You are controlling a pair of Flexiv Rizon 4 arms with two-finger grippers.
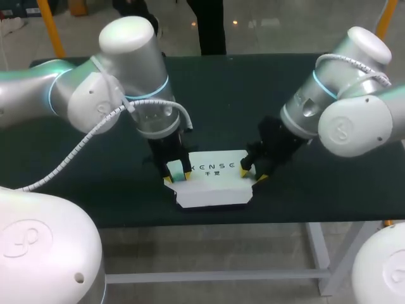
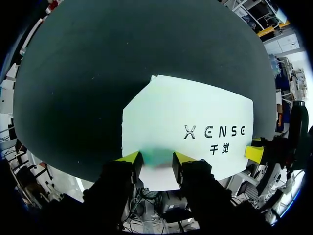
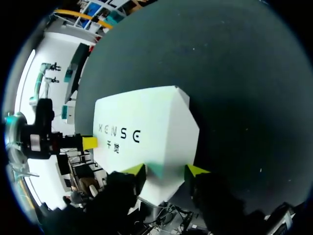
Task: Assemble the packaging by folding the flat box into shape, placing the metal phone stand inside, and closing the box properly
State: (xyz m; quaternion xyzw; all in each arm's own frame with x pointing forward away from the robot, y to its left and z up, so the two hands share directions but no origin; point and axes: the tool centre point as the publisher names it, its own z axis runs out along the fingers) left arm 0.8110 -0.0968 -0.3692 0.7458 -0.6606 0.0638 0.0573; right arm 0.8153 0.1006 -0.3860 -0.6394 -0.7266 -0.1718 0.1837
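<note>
A white box [image 1: 212, 187] with dark print on its top lies near the table's front edge; it also shows in the left wrist view [image 2: 190, 117] and the right wrist view [image 3: 142, 122]. My left gripper [image 1: 177, 178] stands at the box's left end, open, its yellow tips straddling the end flap [image 2: 156, 160]. My right gripper [image 1: 253, 172] stands at the right end, open likewise, with that end's flap between its tips [image 3: 165, 170]. Each wrist view catches a yellow fingertip [image 2: 254, 153] [image 3: 89, 143] of the other arm at the far end. No metal phone stand is in view.
The dark green table [image 1: 221, 95] stretches bare behind the box. Its front edge runs just below the box.
</note>
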